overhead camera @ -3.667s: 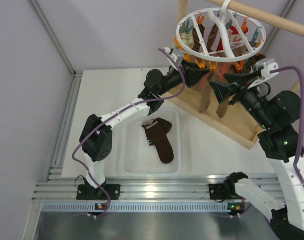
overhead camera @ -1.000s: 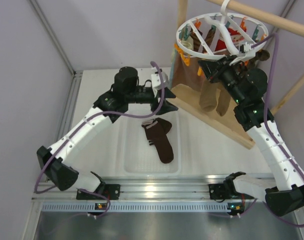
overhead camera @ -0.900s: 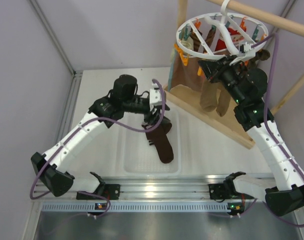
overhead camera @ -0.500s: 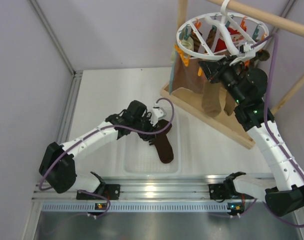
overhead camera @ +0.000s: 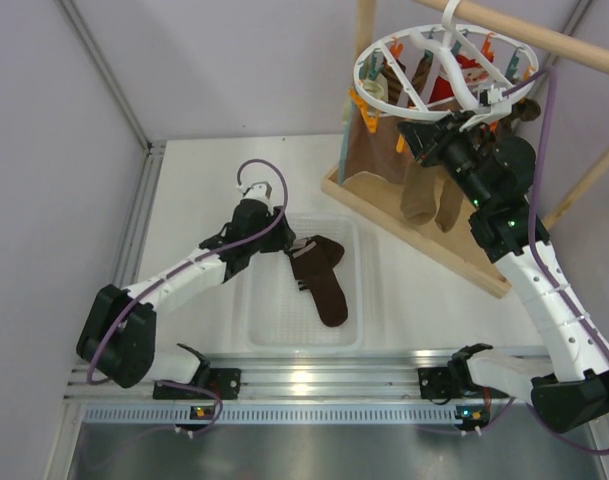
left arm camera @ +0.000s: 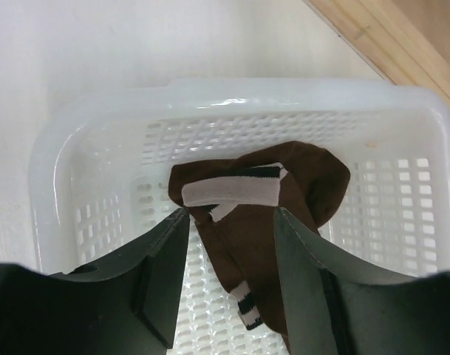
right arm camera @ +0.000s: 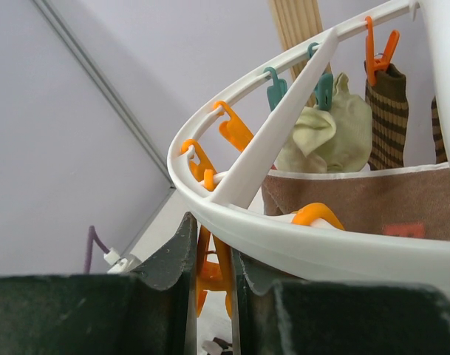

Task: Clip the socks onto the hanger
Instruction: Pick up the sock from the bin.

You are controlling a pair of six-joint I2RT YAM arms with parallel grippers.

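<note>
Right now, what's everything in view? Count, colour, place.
table: one, white, under everything
stand: one, wood, far right of the table
hanger: one, white ring, on the stand's rod
pegs: several, orange and teal, dangling from the hanger rim
other socks: several, tan, striped, red, clipped to the hanger
basket: one, translucent white, mid table
socks: two, dark brown, in the basket
left end effector: open, poised over the socks
right end effector: shut on an orange peg under the rim

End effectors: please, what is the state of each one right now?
Left end effector: open, empty, facing the socks.
Right end effector: shut on an orange peg of the hanger.
</note>
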